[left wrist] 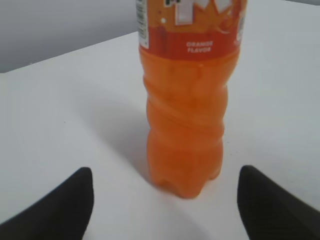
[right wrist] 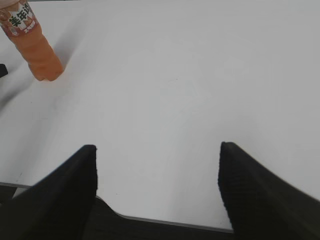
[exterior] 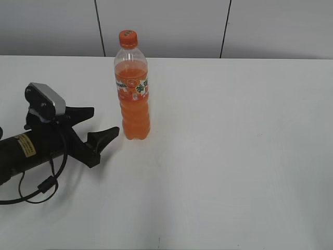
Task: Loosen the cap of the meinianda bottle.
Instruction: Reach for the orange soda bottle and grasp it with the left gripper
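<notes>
The meinianda bottle (exterior: 133, 91) stands upright on the white table, full of orange drink, with its orange cap (exterior: 127, 38) on top. My left gripper (exterior: 105, 121) lies low on the table just left of the bottle, open, its black fingers apart and touching nothing. The left wrist view shows the bottle's ribbed lower body (left wrist: 186, 125) straight ahead, a little beyond the left gripper (left wrist: 165, 187). The right gripper (right wrist: 157, 150) is open over bare table; the bottle (right wrist: 36, 47) stands far off at that view's upper left. The cap is out of both wrist views.
The white table (exterior: 234, 156) stretches to the right and front of the bottle. A grey panelled wall (exterior: 166, 26) rises behind the table's far edge. The left arm's black cable (exterior: 41, 187) loops on the table at the left.
</notes>
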Available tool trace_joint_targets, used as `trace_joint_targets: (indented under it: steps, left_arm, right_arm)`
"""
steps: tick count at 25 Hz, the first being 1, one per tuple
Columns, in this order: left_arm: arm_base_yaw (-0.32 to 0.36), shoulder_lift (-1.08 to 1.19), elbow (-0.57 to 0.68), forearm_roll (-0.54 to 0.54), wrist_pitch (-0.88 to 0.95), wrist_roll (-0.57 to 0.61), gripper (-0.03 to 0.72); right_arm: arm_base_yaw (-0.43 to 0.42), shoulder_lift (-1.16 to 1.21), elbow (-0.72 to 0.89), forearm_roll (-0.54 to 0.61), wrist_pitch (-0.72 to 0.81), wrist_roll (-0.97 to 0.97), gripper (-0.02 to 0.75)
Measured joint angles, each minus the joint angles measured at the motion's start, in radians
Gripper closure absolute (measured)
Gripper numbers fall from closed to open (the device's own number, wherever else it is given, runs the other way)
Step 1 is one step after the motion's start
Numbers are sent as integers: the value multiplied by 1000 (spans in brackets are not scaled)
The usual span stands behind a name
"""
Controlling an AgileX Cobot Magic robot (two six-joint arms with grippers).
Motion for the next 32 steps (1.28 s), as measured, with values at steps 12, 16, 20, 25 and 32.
trace_joint_targets:
  steps: [12, 16, 20, 25, 32]
  left_arm:
    - [-26, 1, -75, 5, 0, -5, 103]
    - [-32, 5, -92, 7, -1, -38, 101]
    - [-32, 34, -125, 31, -1, -68, 101]
    - [-32, 94, -193, 110, -1, -124, 101]
    - [-33, 140, -262, 132, -1, -143, 101]
  right_arm:
    - [0, 0, 0, 0, 0, 0, 174]
    - [0, 0, 0, 0, 0, 0, 174]
    - [0, 0, 0, 0, 0, 0, 174]
    - [0, 0, 0, 0, 0, 0, 174]
    - [0, 0, 0, 0, 0, 0, 174]
